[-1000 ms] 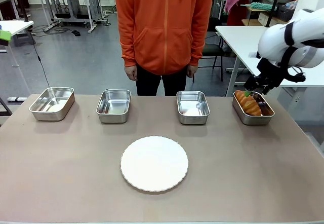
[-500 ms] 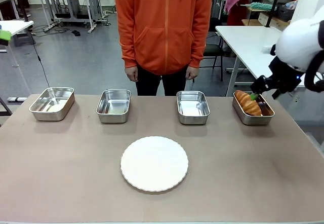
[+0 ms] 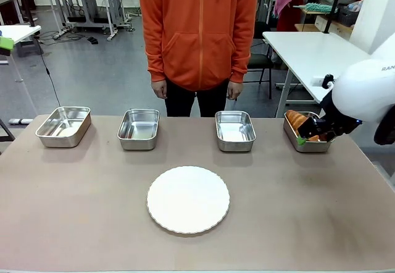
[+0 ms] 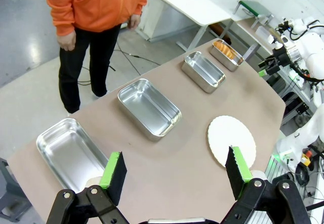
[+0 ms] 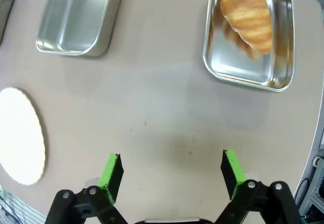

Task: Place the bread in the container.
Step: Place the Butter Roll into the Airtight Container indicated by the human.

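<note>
The bread (image 3: 297,120), a golden-brown croissant, lies in the far-right steel container (image 3: 307,146) and touches nothing else. My right gripper (image 3: 307,136) hangs just in front of that container's near rim, partly hiding it. In the right wrist view the right gripper (image 5: 171,169) is open with bare table between its green pads, and the bread (image 5: 248,11) rests in the container (image 5: 248,78) ahead of it. High above the table's left end, my left gripper (image 4: 175,168) is open and holds nothing. From there the bread (image 4: 225,49) shows in the farthest pan.
Three more steel pans (image 3: 63,126) (image 3: 139,129) (image 3: 235,131) stand in a row along the far side, with nothing in them. A round white plate (image 3: 188,199) lies mid-table. A person in an orange hoodie (image 3: 200,38) stands behind the far edge, hands down.
My right arm has drawn back from above the far-right pan toward the near side, with its jaws still open. The croissant stays in the pan.
</note>
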